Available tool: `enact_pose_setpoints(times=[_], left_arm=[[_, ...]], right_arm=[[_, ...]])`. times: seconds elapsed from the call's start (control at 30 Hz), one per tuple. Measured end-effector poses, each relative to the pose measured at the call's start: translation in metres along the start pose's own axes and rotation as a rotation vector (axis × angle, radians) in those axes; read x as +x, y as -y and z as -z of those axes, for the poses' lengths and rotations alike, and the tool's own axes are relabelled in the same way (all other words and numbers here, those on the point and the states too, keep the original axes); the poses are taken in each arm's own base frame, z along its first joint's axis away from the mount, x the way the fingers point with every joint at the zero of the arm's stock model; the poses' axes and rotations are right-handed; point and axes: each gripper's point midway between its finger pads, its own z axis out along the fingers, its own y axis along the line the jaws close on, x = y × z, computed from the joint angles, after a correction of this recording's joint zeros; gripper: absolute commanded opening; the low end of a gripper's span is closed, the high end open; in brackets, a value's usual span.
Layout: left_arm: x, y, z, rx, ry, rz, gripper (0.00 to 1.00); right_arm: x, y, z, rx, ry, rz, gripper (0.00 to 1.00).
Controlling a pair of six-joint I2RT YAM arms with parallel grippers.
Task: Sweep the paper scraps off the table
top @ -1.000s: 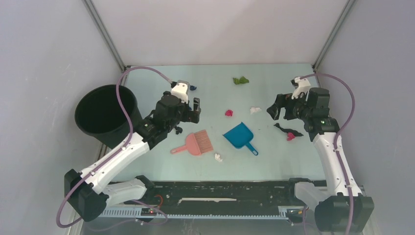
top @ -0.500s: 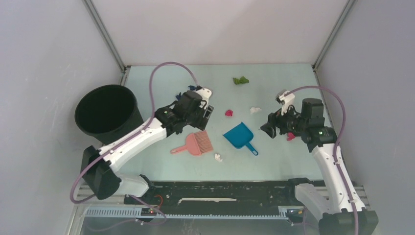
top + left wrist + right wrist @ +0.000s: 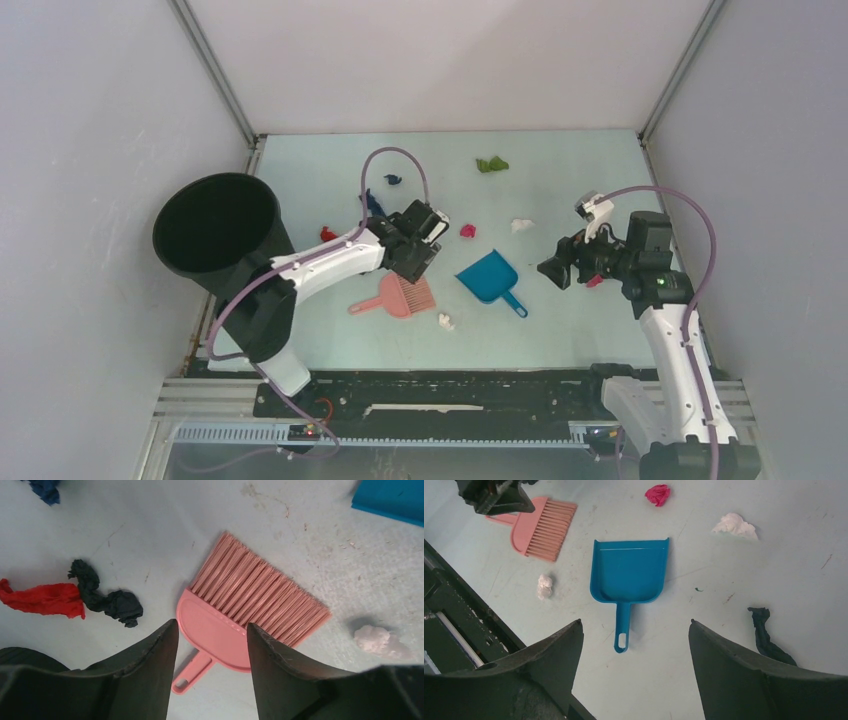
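**Left gripper** (image 3: 415, 255): jaws parted, nothing clamped. Its two dark fingers (image 3: 150, 675) stand on either side of the rear of the pink plastic hand brush (image 3: 250, 600), over the junction of head and handle. Contact with the brush cannot be confirmed. The brush lies flat on the pale mint-green table (image 3: 560, 170). In the left wrist view, a crumpled red paper scrap (image 3: 42, 599) and a crumpled black paper scrap (image 3: 105, 600) lie touching one another beside the brush. A white paper wad (image 3: 377, 640) lies just off one corner of the bristles.

**Right gripper** (image 3: 555, 270): jaws spread wide, nothing held. It hangs above the table near the handle end of the blue plastic dustpan (image 3: 629, 577), apart from it. The dustpan lies flat between the two grippers, just beside the brush.

**Other paper scraps, all on the table:**
- A magenta scrap (image 3: 466, 230) and a white scrap (image 3: 520, 225) lie just beyond the dustpan mouth.
- A twisted black strip (image 3: 766, 635) lies beside the right gripper.
- A green scrap (image 3: 491, 164) and a dark blue scrap (image 3: 393, 180) lie near the far edge.

A round black bucket (image 3: 215, 225) stands at the table's left edge.
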Motion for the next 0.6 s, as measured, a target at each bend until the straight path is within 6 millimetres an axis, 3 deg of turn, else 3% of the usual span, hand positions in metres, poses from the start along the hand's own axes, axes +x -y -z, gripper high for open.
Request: enact_pose_setpoints(times=[0.17, 0.4, 0.6], left_arm=[[0.01, 0.005, -0.015, 0.01, -0.055, -0.024, 0.5], [0.006, 0.015, -0.024, 0.056, -0.072, -0.032, 0.59], [0.007, 0.021, -0.034, 0.076, -0.092, -0.035, 0.55]], right_arm=[[0.0, -0.002, -0.001, -0.004, -0.004, 0.012, 0.85], [-0.003, -0.007, 0.001, -0.011, 0.01, 0.028, 0.85], [-0.002, -0.01, -0.001, -0.026, 0.004, 0.029, 0.85]])
